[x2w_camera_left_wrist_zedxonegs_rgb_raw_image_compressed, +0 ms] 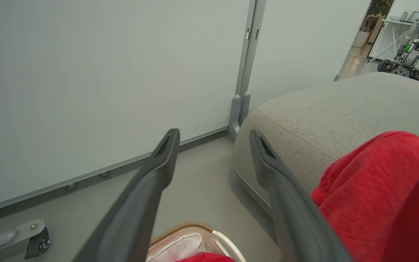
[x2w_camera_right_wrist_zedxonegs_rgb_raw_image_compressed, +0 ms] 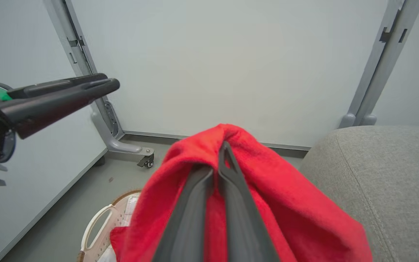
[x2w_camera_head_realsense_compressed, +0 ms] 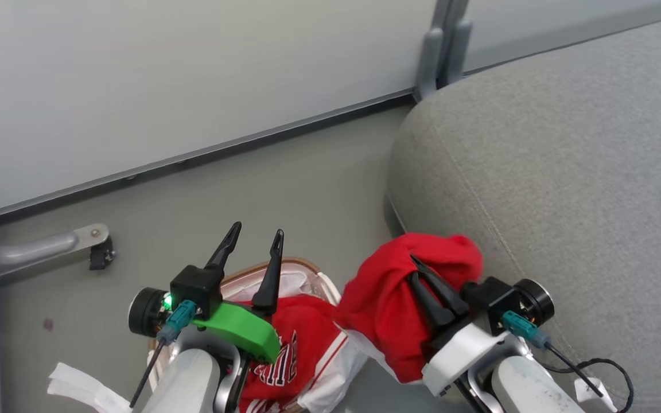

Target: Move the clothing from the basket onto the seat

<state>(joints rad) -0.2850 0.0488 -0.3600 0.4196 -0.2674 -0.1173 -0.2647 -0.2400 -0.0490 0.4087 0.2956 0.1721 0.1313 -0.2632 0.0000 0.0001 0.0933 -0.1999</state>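
One garment (x2w_camera_head_realsense_compressed: 382, 298), pinched in the right hand (x2w_camera_head_realsense_compressed: 412, 267), hangs beside the seat (x2w_camera_head_realsense_compressed: 566, 172), not on it; left hand (x2w_camera_head_realsense_compressed: 256, 230) hovers spread above the basket (x2w_camera_head_realsense_compressed: 302, 265), another jersey (x2w_camera_head_realsense_compressed: 296, 338) inside.

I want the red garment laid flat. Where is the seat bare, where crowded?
The seat is bare from its rounded corner by the wall post rightward. Crowded: its near-left edge, where the right gripper holds the red garment beside the basket.

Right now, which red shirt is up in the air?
The plain red bundle pinched in the right gripper, beside the seat. The other jersey, with lettering, lies in the basket.
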